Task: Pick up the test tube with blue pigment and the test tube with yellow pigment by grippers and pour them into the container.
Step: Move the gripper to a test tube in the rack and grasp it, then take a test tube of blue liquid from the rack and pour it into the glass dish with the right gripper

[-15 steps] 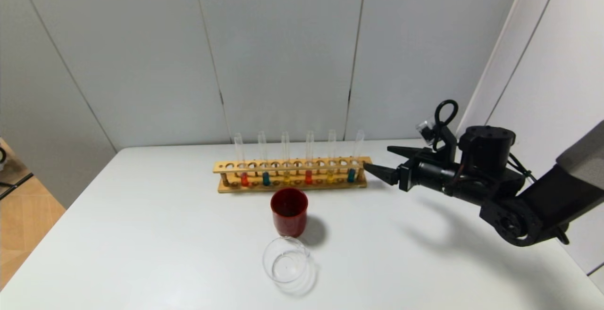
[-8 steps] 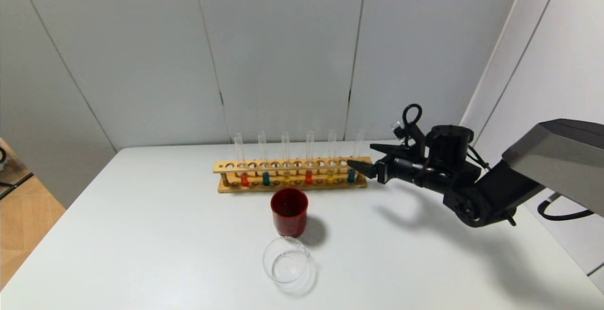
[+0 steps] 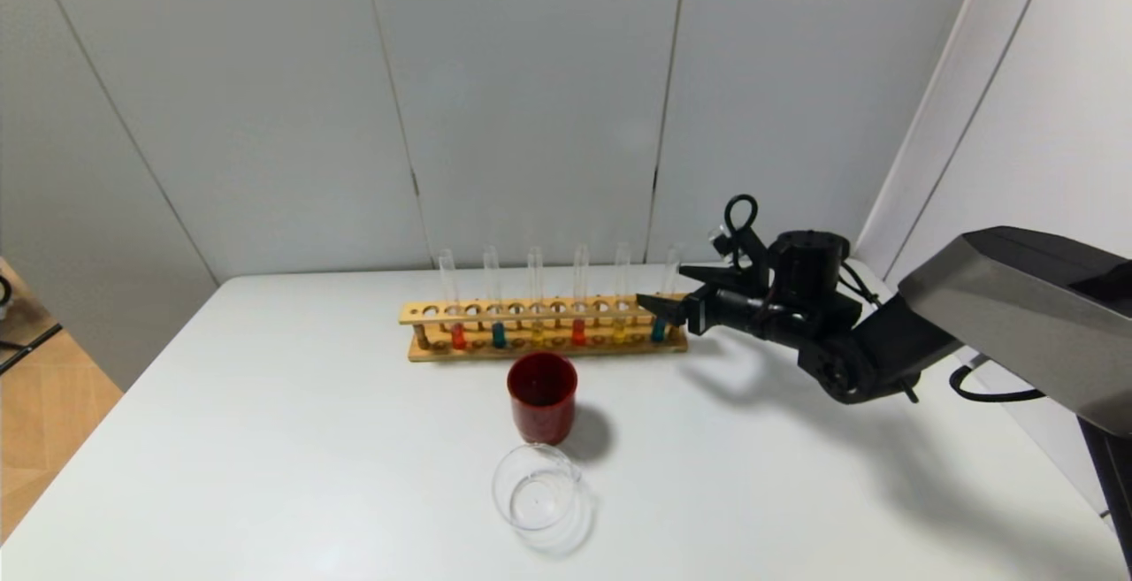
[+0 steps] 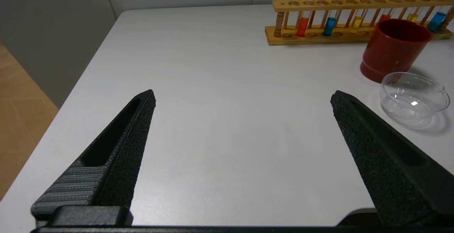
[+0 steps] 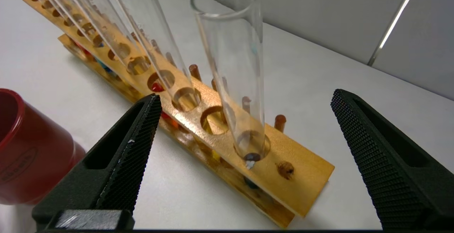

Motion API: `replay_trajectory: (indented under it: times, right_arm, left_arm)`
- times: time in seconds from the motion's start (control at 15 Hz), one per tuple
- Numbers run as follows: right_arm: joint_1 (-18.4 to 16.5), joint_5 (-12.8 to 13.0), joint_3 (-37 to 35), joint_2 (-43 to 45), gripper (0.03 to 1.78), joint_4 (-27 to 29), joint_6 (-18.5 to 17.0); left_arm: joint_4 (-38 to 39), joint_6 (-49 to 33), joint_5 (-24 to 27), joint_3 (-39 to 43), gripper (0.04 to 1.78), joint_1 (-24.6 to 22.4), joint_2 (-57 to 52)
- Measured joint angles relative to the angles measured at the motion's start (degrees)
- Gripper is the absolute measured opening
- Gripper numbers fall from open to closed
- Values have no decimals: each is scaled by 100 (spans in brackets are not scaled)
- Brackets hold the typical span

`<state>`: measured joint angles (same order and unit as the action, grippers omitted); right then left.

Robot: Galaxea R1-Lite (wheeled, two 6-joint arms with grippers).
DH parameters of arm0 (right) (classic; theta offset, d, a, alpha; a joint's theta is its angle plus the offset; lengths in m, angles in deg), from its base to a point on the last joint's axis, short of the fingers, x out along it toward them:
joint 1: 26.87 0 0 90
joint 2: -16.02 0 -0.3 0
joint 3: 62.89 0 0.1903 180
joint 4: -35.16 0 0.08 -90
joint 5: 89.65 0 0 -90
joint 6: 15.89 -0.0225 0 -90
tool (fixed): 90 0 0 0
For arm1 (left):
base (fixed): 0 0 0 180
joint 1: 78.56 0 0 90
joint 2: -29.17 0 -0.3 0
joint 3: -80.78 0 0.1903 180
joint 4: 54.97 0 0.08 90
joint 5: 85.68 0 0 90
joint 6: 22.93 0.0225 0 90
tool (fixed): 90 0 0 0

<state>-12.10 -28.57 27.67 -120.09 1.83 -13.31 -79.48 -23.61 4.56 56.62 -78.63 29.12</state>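
Blue test tube upright in rack, between right gripper fingers (spread wide, untouched)

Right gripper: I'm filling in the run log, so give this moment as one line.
right gripper: open, straddling blue test tube at rack end | nothing held | left gripper: open, idle | container: empty
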Motion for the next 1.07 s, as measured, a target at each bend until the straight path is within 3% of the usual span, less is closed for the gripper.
replay_trajectory:
  times: [0.2,0.33,0.53,0.67,0.8,1.07]
  right_arm:
    - [0,65,99,-52,158,-7,9]
    - [-1,169,151,-69,134,-11,11]
    - [95,232,218,-68,79,-18,9]
    - [254,414,256,-68,46,-27,6]
    - [385,616,265,-59,37,-60,16]
    - [455,662,246,-13,39,-66,-6]
  left_arm:
    - [0,2,-4,0,175,0,0]
    - [-1,0,-2,0,175,0,0]
    - [0,0,-2,0,175,0,0]
    - [0,2,-2,0,175,0,0]
    - [0,0,0,0,175,0,0]
    - [0,2,-2,0,175,0,0]
